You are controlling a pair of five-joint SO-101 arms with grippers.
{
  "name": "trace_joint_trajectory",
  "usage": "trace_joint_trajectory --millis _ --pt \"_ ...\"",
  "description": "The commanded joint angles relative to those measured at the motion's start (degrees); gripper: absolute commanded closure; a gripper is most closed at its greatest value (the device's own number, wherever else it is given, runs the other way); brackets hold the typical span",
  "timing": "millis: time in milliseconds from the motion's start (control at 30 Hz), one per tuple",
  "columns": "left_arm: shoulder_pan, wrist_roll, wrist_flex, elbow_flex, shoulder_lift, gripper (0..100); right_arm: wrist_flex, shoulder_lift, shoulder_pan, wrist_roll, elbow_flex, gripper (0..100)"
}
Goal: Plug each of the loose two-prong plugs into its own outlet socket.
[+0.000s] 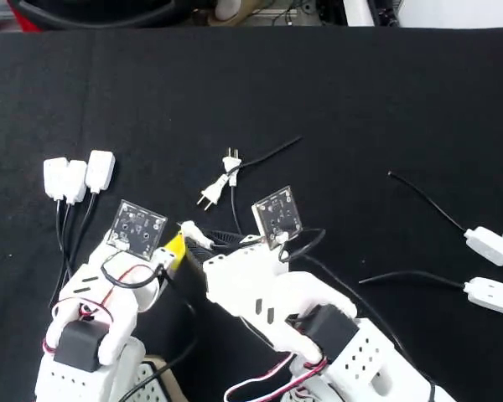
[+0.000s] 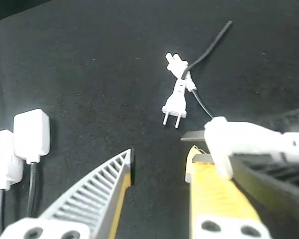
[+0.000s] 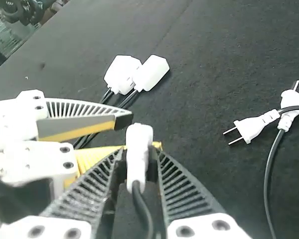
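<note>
Bare table (image 1: 360, 100) beyond; 2 plugs (image 1: 210, 193) obstruct the middle.

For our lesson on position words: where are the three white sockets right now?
In the high view, the three white sockets sit bunched at the table's left, left of the two loose plugs.

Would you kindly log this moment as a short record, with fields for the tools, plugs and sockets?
Left tool: open, holding nothing, close beside the right tool's load
Right tool: shut on a white cabled connector; plug or socket, cannot tell
Loose plugs: two, lying together mid-table
Socket blocks: three, white, side by side at the table's left
Other white pieces: two, cabled, at the right edge
Table: black cloth
</note>
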Motion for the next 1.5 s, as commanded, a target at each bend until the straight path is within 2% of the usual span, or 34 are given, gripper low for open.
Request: trace_joint_trajectory --millis 0,100,200,333,400,567,667,800,933,1100,1300,1467 --pt "-4.26 0.97 -3.08 -1.19 -0.53 81 1.32 0.31 -2.81 0.97 -2.07 98.7" --pt "-5.14 -0.18 -0.09 -1.27 -0.53 81 2.37 0.48 3.96 2.99 -4.44 98.7" --pt "-4.79 -4.84 3.78 -1.27 -0.53 81 3.60 3.30 11.78 5.10 -7.69 98.7" --pt "-6.20 -7.82 7.91 -1.36 -0.53 81 3.16 11.21 12.57 5.98 -9.71 98.7" --pt "-10.07 -9.05 10.55 -2.59 -0.53 81 3.25 15.60 12.75 6.95 -11.30 98.7" --pt "-25.80 -8.53 11.34 -3.91 -0.53 81 3.87 26.51 12.84 8.88 -15.34 98.7" --pt "-32.40 -4.92 10.29 -2.24 -0.44 81 9.67 33.54 12.84 8.88 -20.88 98.7" --pt "-33.36 -1.76 8.62 -1.80 0.00 81 17.49 42.15 15.56 8.97 -29.58 98.7" --pt "-33.36 0.88 7.47 -3.03 1.49 77 18.46 48.40 19.43 11.87 -33.27 98.7" --pt "-33.36 1.05 0.97 -7.60 18.02 77 18.29 51.12 19.78 12.13 -35.03 98.7" --pt "-32.57 5.54 -2.81 -25.01 50.81 77 18.29 51.12 19.78 12.13 -35.03 98.7" --pt "-28.09 6.59 -7.65 -36.18 70.77 77 18.29 51.30 19.78 11.96 -34.95 98.7"
